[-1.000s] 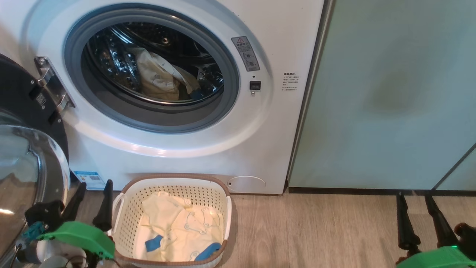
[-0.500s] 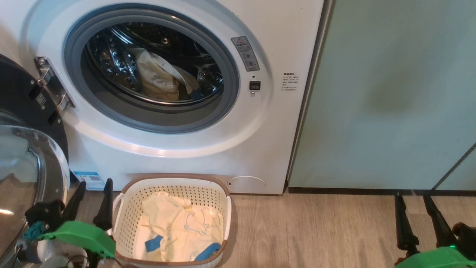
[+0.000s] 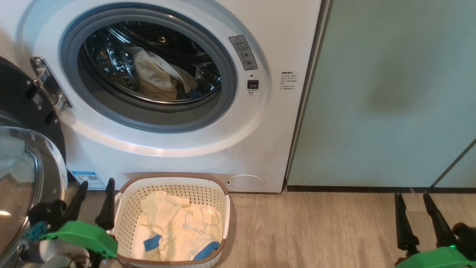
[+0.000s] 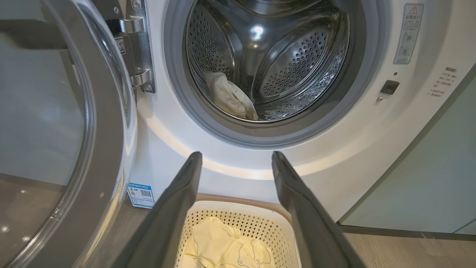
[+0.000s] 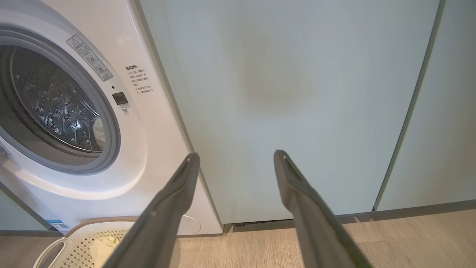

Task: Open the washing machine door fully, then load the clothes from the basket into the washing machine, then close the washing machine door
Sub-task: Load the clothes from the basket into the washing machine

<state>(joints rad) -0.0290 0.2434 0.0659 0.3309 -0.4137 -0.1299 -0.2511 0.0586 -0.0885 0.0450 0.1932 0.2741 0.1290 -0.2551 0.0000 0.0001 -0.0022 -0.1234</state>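
The left gripper hangs low over the floor, fingers spread wide apart and holding nothing, just beside the left side of the basket. The right gripper hangs well apart from it on the right, fingers likewise spread and empty, pointing at the foot of the cabinet. The basket stands on the floor at its far edge, close against the base of the washing machine. The clothes lie crumpled on the basket bottom, pale yellow with blue trim. The door stands swung open on the machine's left side, hinged there, its glass bowl facing outward. Behind the grey seal, the drum holds one pale garment, lying on the lower part of the drum wall.
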